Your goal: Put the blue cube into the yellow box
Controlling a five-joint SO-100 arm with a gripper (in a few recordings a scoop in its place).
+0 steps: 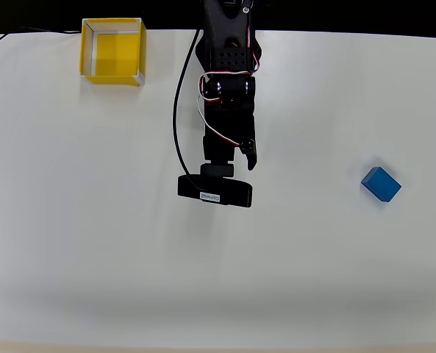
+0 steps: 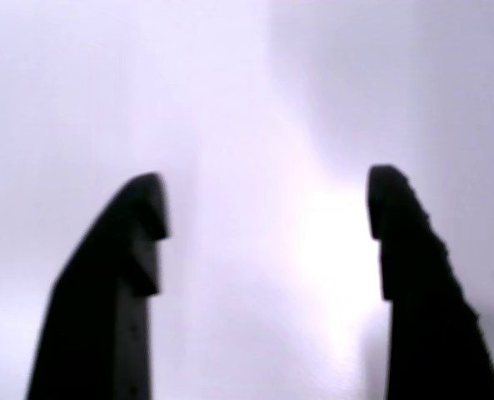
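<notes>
We are looking down on a white table (image 1: 93, 243) in the overhead view, with the black arm (image 1: 227, 66) reaching in from twelve o'clock toward the middle of the picture. Our gripper (image 2: 267, 217) is hanging above bare table in the wrist view, and its two dark fingers (image 2: 113, 283) are standing well apart with a wide gap of pale surface between them, so the hand is spread open and carrying nothing. In the overhead view a black camera (image 1: 215, 190) is sitting at the end of the arm and is hiding most of the gripper. The blue cube (image 1: 381, 184) is lying on the table at about three o'clock from the arm's tip, well apart from it and turned at an angle. The yellow box (image 1: 113, 51) is sitting at about ten o'clock from the arm's tip, near the table's far edge, open side up, its yellow floor bare. Cube and box are well apart.
</notes>
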